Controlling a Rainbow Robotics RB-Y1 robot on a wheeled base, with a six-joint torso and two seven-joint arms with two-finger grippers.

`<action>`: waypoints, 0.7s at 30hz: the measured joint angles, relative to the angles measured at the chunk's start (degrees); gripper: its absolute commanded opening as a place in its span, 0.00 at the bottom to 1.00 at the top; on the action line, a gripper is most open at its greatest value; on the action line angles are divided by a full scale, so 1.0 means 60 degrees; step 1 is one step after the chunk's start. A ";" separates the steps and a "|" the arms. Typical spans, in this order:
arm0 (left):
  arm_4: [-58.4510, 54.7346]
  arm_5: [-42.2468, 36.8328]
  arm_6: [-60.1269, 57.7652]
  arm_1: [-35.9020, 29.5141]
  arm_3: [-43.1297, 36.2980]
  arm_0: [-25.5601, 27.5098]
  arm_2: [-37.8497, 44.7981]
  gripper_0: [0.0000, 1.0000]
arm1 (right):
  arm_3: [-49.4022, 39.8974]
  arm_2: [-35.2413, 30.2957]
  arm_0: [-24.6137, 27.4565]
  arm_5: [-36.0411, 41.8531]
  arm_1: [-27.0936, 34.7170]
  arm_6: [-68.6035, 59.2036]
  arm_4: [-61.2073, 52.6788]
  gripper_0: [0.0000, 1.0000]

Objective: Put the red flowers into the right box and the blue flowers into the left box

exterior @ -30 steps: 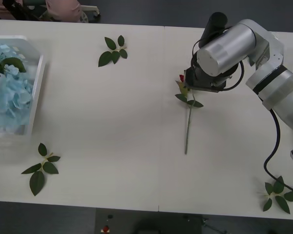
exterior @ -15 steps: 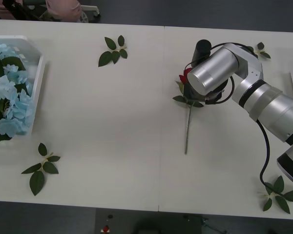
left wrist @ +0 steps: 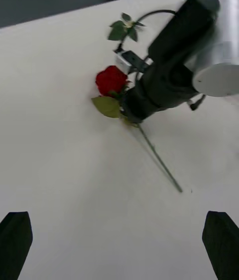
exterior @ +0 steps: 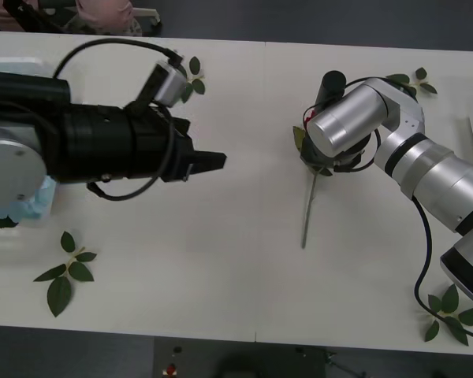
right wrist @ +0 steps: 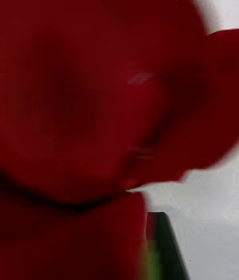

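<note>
Stem end of the red flower (exterior: pixel 308 206) points near, head far, lying right of the table's centre. The right gripper (left wrist: pixel 130 111) sits at its neck, grip I can't tell. The left gripper (exterior: pixel 213 161) hangs spread and empty, well left. The left wrist view shows the head (left wrist: pixel 111 80) clearly; front view hides it.

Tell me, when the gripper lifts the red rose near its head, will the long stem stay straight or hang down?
The red rose has a thin stem, but it will probably stay straight, sticking out from the right gripper. It looks light. The head seems soft, likely squashing if squeezed.
</note>
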State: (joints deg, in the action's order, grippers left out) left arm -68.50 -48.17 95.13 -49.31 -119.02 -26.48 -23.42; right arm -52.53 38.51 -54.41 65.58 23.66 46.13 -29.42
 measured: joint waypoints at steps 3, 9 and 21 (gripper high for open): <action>0.0134 0.2527 0.0431 -0.0881 -0.0049 -0.0418 -0.1892 1.00 | 0.0000 -0.0014 -0.0023 0.0000 0.0087 0.0000 -0.0158 0.00; 0.0038 0.3777 0.0430 -0.3545 -0.0620 -0.1226 -0.3800 1.00 | 0.0000 -0.0463 -0.0201 0.0004 0.0631 0.0002 -0.1249 0.00; 0.0034 0.3775 0.0430 -0.2775 -0.0819 -0.1155 -0.2853 1.00 | 0.0001 -0.0220 -0.2232 0.1775 0.3774 0.3075 -0.3675 0.00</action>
State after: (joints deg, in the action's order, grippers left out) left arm -68.30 -25.52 97.71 -65.96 -123.93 -33.41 -40.54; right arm -52.53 37.20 -67.80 76.23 46.31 64.58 -51.47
